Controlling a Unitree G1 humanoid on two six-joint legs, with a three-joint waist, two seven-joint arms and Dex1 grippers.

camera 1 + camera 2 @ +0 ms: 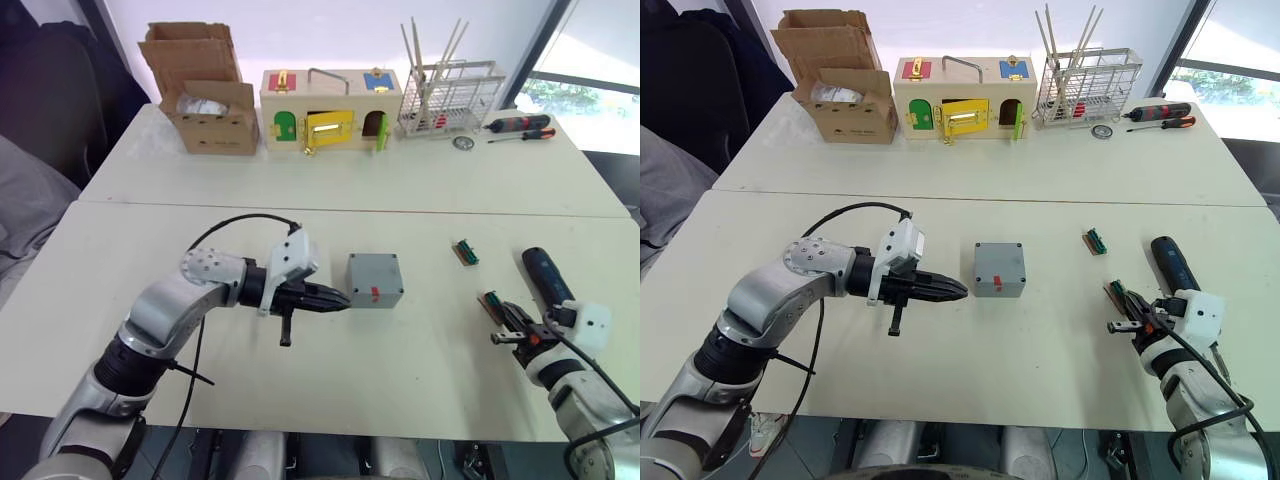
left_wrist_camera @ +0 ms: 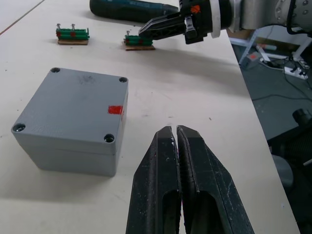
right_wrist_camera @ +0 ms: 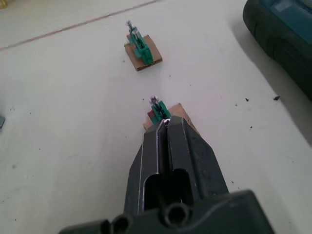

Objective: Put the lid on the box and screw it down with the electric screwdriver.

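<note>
Desk (image 1: 330, 190): I see two pale tops butted together, one near and one far.

Box (image 1: 375, 279): grey, in the middle of the near desk, small red mark on its near side. Its lid (image 2: 73, 105) sits on top, with a screw hole at each corner.

Left gripper (image 1: 335, 299): just left of the box, low over the desk, pointing right at the box. Its fingers (image 2: 195, 165) are pressed together with nothing between them. I cannot tell whether the tip touches the box.

Right gripper (image 1: 503, 322): at the near right of the desk. Its fingers (image 3: 170, 146) are closed on a small silvery screw, and the tip is right at a small green part on a brown base (image 3: 158, 109).

Second green part on a brown base (image 1: 466, 252): farther back, between the box and the electric screwdriver.

Electric screwdriver (image 1: 546, 273): dark blue-black, lying flat on the right of the near desk, just beyond the right gripper.

Far desk, left to right: an open cardboard box (image 1: 205, 95); a wooden box (image 1: 330, 105) with coloured doors; a wire rack (image 1: 450, 95) holding thin sticks; two red-and-black hand screwdrivers (image 1: 520, 127) at the far right.
</note>
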